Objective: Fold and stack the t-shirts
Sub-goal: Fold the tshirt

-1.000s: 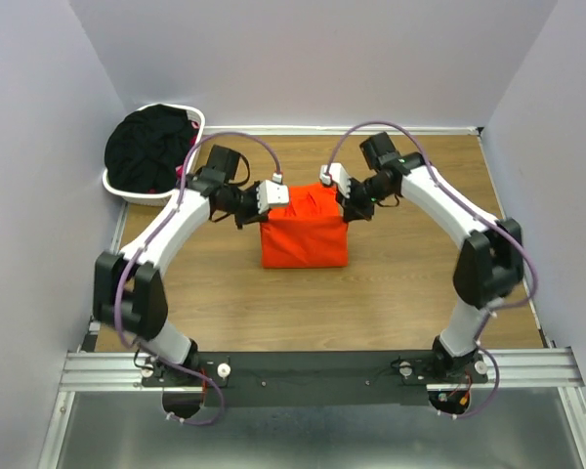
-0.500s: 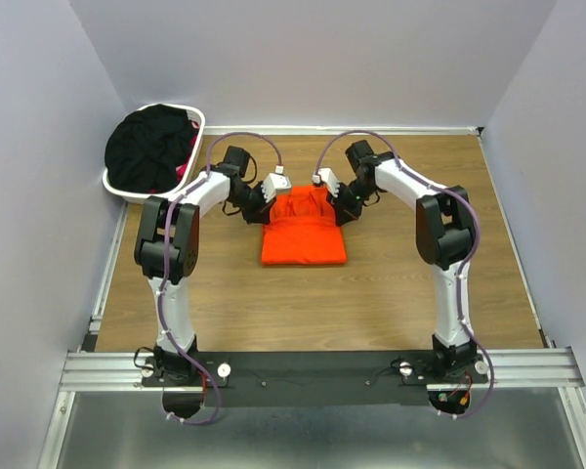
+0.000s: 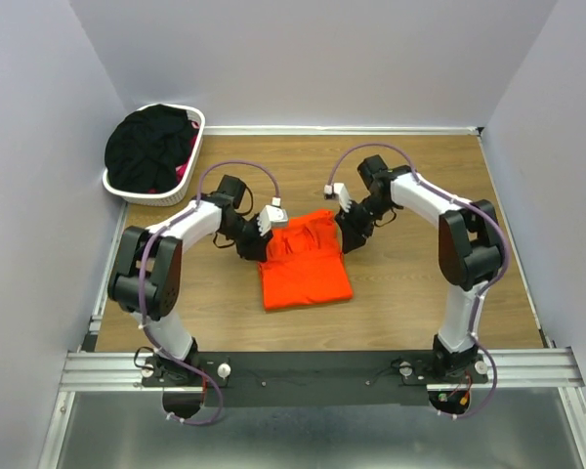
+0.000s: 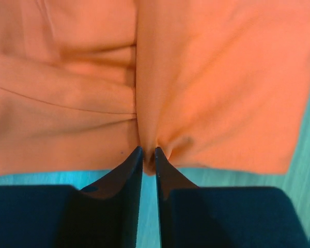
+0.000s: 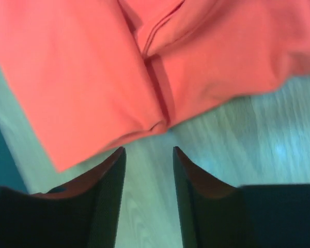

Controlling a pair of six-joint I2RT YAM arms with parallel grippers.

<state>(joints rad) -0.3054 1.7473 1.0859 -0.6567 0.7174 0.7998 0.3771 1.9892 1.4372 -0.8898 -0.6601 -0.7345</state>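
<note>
A white plastic laundry basket (image 3: 137, 191) at the far left holds black cloth t-shirts (image 3: 148, 147). The left tool (image 4: 148, 151) stands narrowly parted, with a pucker of the folded bright orange cloth t-shirt (image 3: 305, 262) at its tips. The shirt lies mid-way across the wooden surface (image 3: 400, 283). The right tool (image 5: 148, 150) gapes wider and empty, just beside the shirt's edge.

Both arms reach out from the near edge, elbows bowed outward and wrists turned in toward each other. The left gripper (image 3: 263, 248) (image 4: 147, 152) is low, its jaws a narrow slit apart; whether they grip is unclear. The right gripper (image 3: 351, 235) (image 5: 147, 150) is low with its jaws clearly parted and nothing between them.
</note>
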